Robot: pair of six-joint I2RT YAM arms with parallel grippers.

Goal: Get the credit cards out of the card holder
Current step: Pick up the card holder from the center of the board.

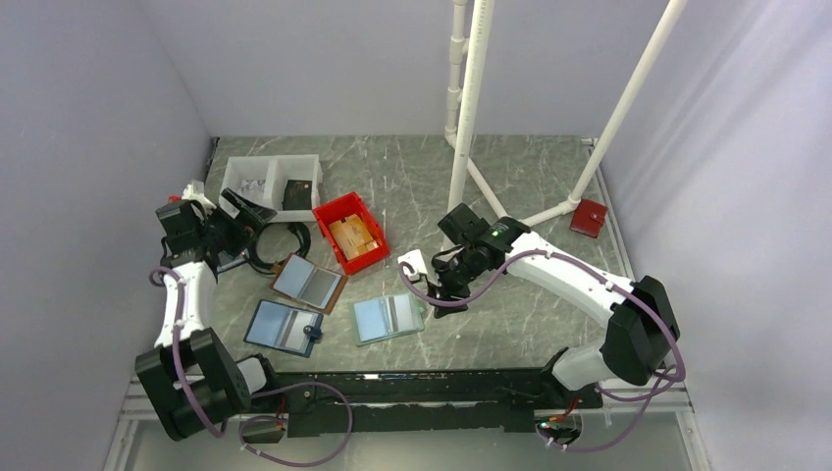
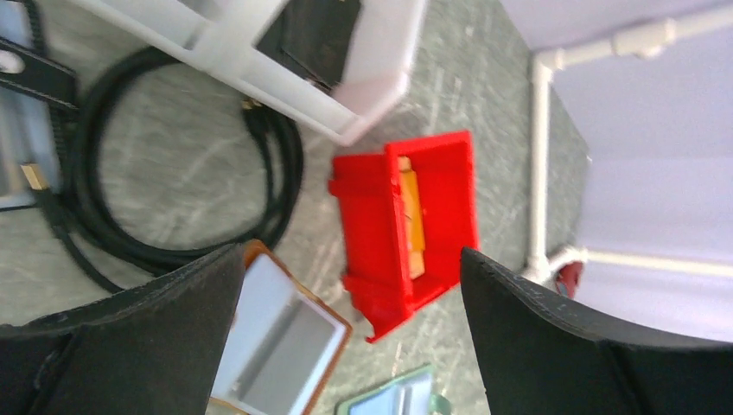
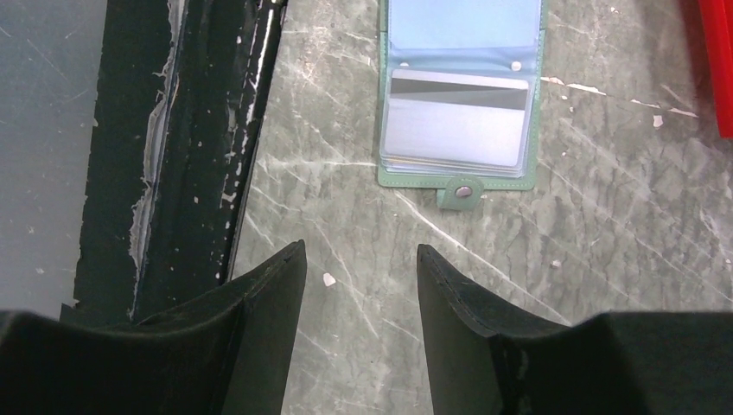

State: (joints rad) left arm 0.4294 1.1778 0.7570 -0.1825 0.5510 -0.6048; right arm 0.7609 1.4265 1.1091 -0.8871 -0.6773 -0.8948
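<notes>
Teal-green edging marks the card holder (image 1: 388, 318), which lies open and flat on the worktop (image 1: 510, 339), at about 8 to 9 o'clock from the right arm's tip in the top view. The right hand (image 3: 359, 259) is released, with nothing in it, and the holder's snap tab sits just past its fingers at 1 to 2 o'clock. One of the credit cards (image 3: 456, 130), pale with a grey stripe, is in a clear pocket. The left hand (image 2: 350, 277) is spread wide and empty, far off at 10 o'clock.

What could go wrong? The holder looks light, so it may slide or lift up with the card if nothing pins it down. The fingers could pinch the whole plastic page and not just the card. The brown-edged folder (image 1: 308, 283) and the navy-edged folder (image 1: 285, 327) lie close by, and one could get grabbed by mistake.

At 11 o'clock from the holder, the red bin (image 1: 326, 218) holds something orange-tan. The white bin (image 1: 294, 159) has two parts: a white crumpled thing on the left, a dark square on the right
</notes>
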